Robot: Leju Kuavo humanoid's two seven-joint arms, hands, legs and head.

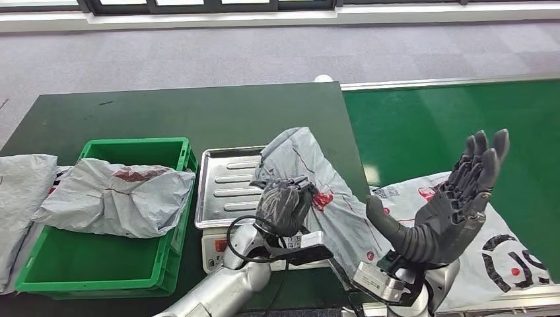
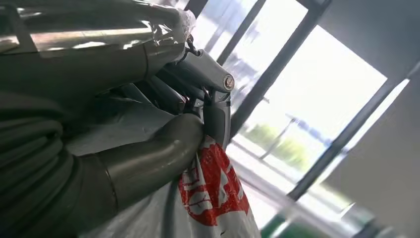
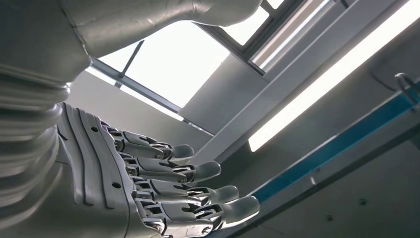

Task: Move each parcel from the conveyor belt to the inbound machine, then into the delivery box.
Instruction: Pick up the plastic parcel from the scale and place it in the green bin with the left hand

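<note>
Your left hand (image 1: 285, 203) grips a grey plastic parcel (image 1: 310, 173) with red print, holding it over the right part of the ribbed steel tray (image 1: 221, 181) of the inbound machine (image 1: 214, 252). From the head view you cannot tell whether the parcel's lower end touches the tray, because the hand and the bag itself hide the contact. The left wrist view shows the thumb and fingers (image 2: 216, 116) clamped on the bag by its red label (image 2: 213, 186) — the rest is blurred.

Your right hand (image 1: 449, 208) is raised with its palm up, fingers apart and holding nothing. It hovers over the green conveyor belt (image 1: 429, 125), above a white parcel (image 1: 489, 247) with black and red print that lies on the belt, partly covered by the arm.

To the left of the machine stands a green delivery box (image 1: 105, 264) with a crumpled grey parcel in it (image 1: 115, 198), draped over its rim. Another grey bag (image 1: 20, 198) lies beside the box — it is cut off by the picture's edge.
</note>
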